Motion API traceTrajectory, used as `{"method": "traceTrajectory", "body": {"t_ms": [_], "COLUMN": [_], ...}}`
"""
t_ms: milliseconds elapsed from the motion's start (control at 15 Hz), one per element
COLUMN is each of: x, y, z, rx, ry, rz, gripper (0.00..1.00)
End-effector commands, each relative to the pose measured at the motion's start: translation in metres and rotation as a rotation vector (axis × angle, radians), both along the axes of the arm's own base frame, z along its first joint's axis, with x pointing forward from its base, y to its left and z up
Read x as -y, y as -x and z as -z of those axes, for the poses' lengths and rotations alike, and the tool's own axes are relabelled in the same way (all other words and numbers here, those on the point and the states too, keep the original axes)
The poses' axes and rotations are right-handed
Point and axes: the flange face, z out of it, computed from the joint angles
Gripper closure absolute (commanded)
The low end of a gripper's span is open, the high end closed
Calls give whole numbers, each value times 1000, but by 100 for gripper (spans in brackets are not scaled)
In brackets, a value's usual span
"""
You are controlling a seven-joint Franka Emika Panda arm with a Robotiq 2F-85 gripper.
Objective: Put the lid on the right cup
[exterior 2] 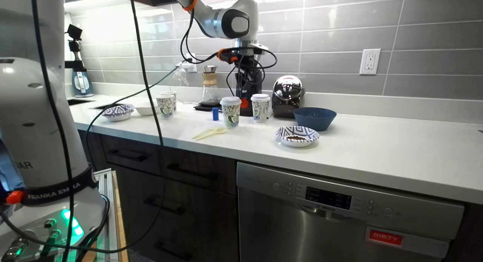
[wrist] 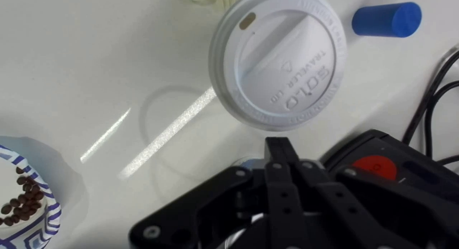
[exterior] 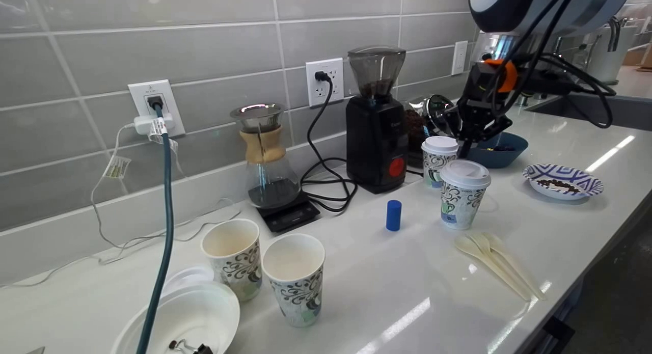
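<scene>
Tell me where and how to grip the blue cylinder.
Probably from straight above: open the fingers, which look shut, and close them across its round side, near the top. The blue cylinder stands upright and narrow, apart from the nearest cup and the grinder, so both flanks should be reachable.

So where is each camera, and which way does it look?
Exterior view: above the counter, looking along it toward the sink; part of the arm and the gripper show.
Exterior view: in front of the counter, facing the dishwasher and tiled wall; base, arm and gripper show.
Wrist view: behind the gripper, looking down at a white lid; only the gripper shows, its fingers together.
Both exterior views share the blue bowl.
</scene>
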Motion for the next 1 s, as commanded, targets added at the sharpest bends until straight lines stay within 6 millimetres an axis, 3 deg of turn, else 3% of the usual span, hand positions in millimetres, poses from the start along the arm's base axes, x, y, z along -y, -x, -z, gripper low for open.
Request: {"method": "traceTrajectory", "body": {"t_ms": [0, 933], "x": [-4, -5], "y": [-9, -8], "z": [0, 12], "rx": [-21, -99], "ry": [35, 56], "rz": [21, 53], "gripper": [100, 100]}}
